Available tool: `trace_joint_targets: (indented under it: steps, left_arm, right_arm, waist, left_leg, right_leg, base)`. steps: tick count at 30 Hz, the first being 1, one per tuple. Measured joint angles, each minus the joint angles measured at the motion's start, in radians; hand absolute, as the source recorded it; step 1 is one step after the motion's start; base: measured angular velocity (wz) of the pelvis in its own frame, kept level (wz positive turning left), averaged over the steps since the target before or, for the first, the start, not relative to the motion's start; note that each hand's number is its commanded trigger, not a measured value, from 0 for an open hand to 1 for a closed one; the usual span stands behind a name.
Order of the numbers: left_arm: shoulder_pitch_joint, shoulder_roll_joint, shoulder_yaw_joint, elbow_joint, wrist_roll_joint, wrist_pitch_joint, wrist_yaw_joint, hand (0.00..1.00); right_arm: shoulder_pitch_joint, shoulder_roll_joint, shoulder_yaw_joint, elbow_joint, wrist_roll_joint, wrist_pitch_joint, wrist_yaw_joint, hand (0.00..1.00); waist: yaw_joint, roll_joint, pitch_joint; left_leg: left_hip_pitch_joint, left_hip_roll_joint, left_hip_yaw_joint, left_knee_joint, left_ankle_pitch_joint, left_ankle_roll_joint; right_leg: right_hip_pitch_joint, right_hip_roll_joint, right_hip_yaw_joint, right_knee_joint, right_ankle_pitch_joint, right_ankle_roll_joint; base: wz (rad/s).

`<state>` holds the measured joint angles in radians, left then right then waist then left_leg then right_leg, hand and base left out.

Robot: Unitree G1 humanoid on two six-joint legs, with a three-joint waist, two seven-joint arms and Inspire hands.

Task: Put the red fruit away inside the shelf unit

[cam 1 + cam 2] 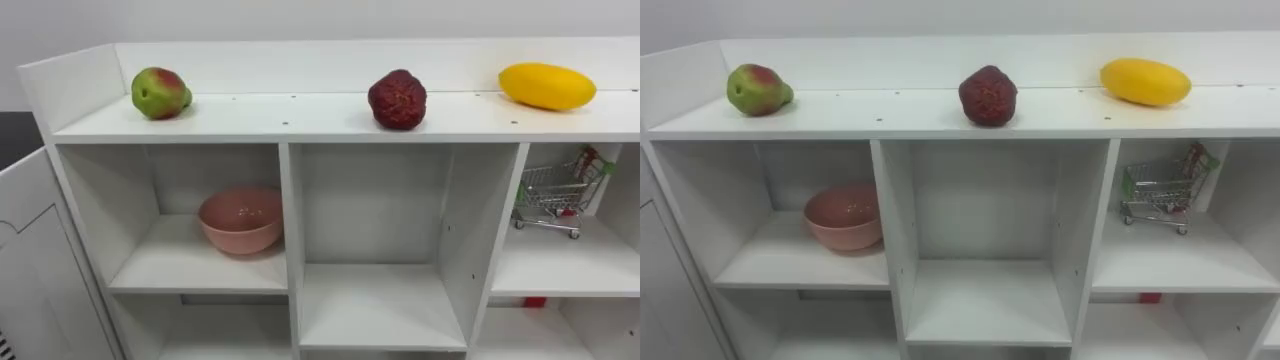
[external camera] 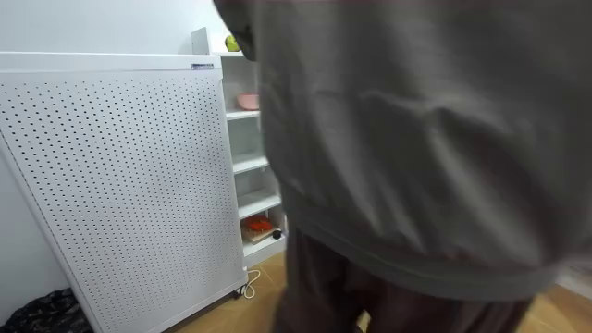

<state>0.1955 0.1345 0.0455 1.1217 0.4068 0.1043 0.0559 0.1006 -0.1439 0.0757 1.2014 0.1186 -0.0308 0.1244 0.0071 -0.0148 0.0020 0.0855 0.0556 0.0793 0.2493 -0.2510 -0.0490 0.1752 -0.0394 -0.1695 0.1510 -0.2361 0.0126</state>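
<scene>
Three fruits lie in a row on the top board of the white closet (image 1: 290, 115) (image 1: 890, 115). A green and red pear (image 1: 159, 93) (image 1: 757, 89) sits at the left. A dark red bumpy fruit (image 1: 397, 100) (image 1: 988, 96) rests in the middle. A yellow mango (image 1: 547, 86) (image 1: 1145, 81) lies at the right. The closet's open compartments are below them, the middle one bare.
A pink bowl (image 1: 240, 220) (image 1: 844, 216) sits in the left compartment and a small toy shopping cart (image 1: 556, 194) (image 1: 1162, 190) in the right one. An open white door (image 1: 30, 260) hangs at the left. In the room view a person in grey (image 2: 416, 166) stands close, beside a white perforated panel (image 2: 120, 176).
</scene>
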Motion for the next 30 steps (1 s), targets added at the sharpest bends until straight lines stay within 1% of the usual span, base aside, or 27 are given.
trace_joint_targets:
  steps: [4,9,13,16,18,20,21,22,23,24,26,27,29,30]
  left_arm:
    - [0.006,-0.002,0.0,0.0,0.0,-0.001,0.0,0.0]
    - [0.01,-0.003,0.0,-0.001,0.004,-0.001,0.0,0.0]
    - [0.023,-0.003,-0.001,-0.002,0.036,0.001,-0.002,0.0]
    - [0.019,-0.003,-0.003,-0.002,0.037,-0.004,-0.003,0.0]
    - [0.014,-0.003,0.0,-0.002,0.038,-0.016,-0.001,0.0]
    - [0.011,-0.003,0.001,-0.005,0.041,-0.036,0.001,0.0]
    - [0.01,-0.003,0.001,-0.005,0.041,-0.041,0.001,0.0]
    - [0.01,-0.003,0.002,-0.004,0.04,-0.048,0.001,0.0]
    - [0.009,-0.002,0.012,-0.004,0.039,-0.054,0.002,0.0]
    - [0.008,-0.001,0.013,-0.005,0.04,-0.057,0.002,0.0]
    - [0.009,0.0,0.02,-0.019,0.045,-0.062,0.006,0.0]
    - [0.009,0.001,0.02,-0.019,0.046,-0.062,0.008,0.0]
    - [0.014,0.001,0.02,-0.026,0.047,-0.062,0.015,0.0]
    - [0.016,0.001,0.02,-0.031,0.047,-0.062,0.016,0.0]
  right_arm:
    - [0.008,0.001,-0.013,0.0,0.01,-0.002,-0.009,0.0]
    - [0.02,0.002,-0.022,0.0,0.067,-0.002,-0.033,0.0]
    - [0.032,0.013,-0.025,-0.001,0.128,-0.001,-0.059,0.0]
    - [0.032,0.015,-0.032,-0.007,0.126,-0.001,-0.078,0.0]
    - [0.032,0.015,-0.044,-0.026,0.123,0.0,-0.097,0.0]
    - [0.037,0.013,-0.061,-0.115,0.109,0.002,-0.132,0.0]
    - [0.039,0.011,-0.063,-0.157,0.105,0.005,-0.143,0.0]
    - [0.044,0.01,-0.076,-0.259,0.097,0.006,-0.164,0.0]
    - [0.045,0.01,-0.095,-0.366,0.081,0.004,-0.179,0.0]
    - [0.042,0.01,-0.103,-0.406,0.078,-0.005,-0.188,0.0]
    - [0.032,0.01,-0.128,-0.578,0.076,-0.033,-0.24,0.0]
    - [0.031,0.01,-0.129,-0.619,0.075,-0.041,-0.255,0.0]
    - [0.028,0.011,-0.131,-0.771,0.064,-0.062,-0.3,0.0]
    - [0.027,0.013,-0.135,-0.799,0.064,-0.067,-0.309,0.0]
  waist:
    - [-0.004,-0.003,0.0007]
    - [-0.004,-0.005,0.002]
    - [-0.004,-0.014,0.0052]
    - [-0.005,-0.016,0.0068]
    - [-0.002,-0.016,0.0089]
    - [-0.004,-0.015,0.0102]
    - [-0.005,-0.014,0.0122]
    - [-0.008,-0.012,0.0164]
    - [-0.012,-0.012,0.0162]
    - [-0.013,-0.013,0.0152]
    - [-0.007,-0.015,0.0106]
    - [-0.004,-0.017,0.0096]
    - [-0.004,-0.019,0.0084]
    - [-0.005,-0.019,0.0082]
  left_leg:
    - [0.003,0.001,0.001,0.0,0.0,0.0]
    - [0.006,0.002,0.001,0.0,0.0,0.0]
    - [0.007,0.001,0.0,0.0,0.0,0.0]
    - [0.009,0.001,0.0,0.0,0.0,0.0]
    - [0.012,0.001,0.001,0.0,0.0,0.0]
    - [0.012,0.002,0.003,0.0,0.0,0.0]
    - [0.011,0.002,0.004,0.0,0.0,0.0]
    - [0.012,0.001,0.006,-0.001,0.0,0.0]
    - [0.013,0.001,0.011,-0.002,0.0,0.0]
    - [0.013,0.001,0.011,-0.002,0.0,0.0]
    - [0.014,0.0,0.014,-0.005,0.0,0.0]
    - [0.016,0.0,0.015,-0.008,0.0,0.0]
    - [0.018,0.0,0.015,-0.013,0.0,0.0]
    - [0.018,0.0,0.015,-0.014,0.0,0.0]
  right_leg:
    - [0.001,0.0,0.003,0.001,0.0,0.0]
    - [0.001,0.001,0.005,0.004,0.0,0.0]
    - [0.003,0.001,0.007,0.002,0.0,0.0]
    - [0.004,0.001,0.009,0.003,0.0,0.0]
    - [0.005,0.002,0.019,0.004,0.0,0.0]
    - [0.002,0.002,0.023,0.007,0.0,0.0]
    - [-0.001,0.001,0.025,0.009,0.0,0.0]
    - [-0.002,0.001,0.027,0.009,0.0,0.0]
    - [-0.003,0.001,0.027,0.008,0.0,0.0]
    - [-0.003,0.001,0.027,0.006,0.0,0.0]
    - [-0.002,0.0,0.029,0.002,0.001,0.001]
    - [-0.003,0.0,0.029,0.002,0.001,0.001]
    - [-0.003,0.001,0.029,0.002,0.001,0.001]
    - [-0.002,0.001,0.029,0.002,0.001,0.001]
  base:
    - [-0.02]
    - [0.0]
    - [0.0]
    - [-0.02]
    - [-0.06]
    - [-0.07]
    - [-0.08]
    - [-0.09]
    - [-0.06]
    - [0.0]
    - [0.0]
    - [0.0]
    - [0.0]
    - [0.0]
